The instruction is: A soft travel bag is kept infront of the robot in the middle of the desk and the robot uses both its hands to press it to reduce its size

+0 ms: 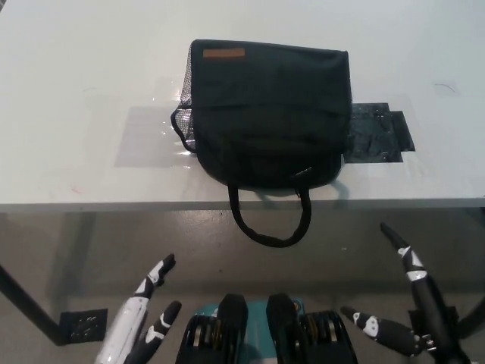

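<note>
A soft black travel bag (269,114) lies flat in the middle of the white desk (83,98), an orange label at its top left and a mesh pocket on its left side. Its carry handle (270,224) hangs over the desk's near edge. My white left hand (144,315) is at the lower left, below the desk edge, fingers spread and holding nothing. My black right hand (405,303) is at the lower right, also below the edge, fingers apart. Both hands are well short of the bag and touch nothing.
A dark flat sheet (379,133) sticks out from under the bag's right side. A clear film patch (148,136) lies left of the bag. A dark desk leg (30,307) slants through the lower left, over grey floor.
</note>
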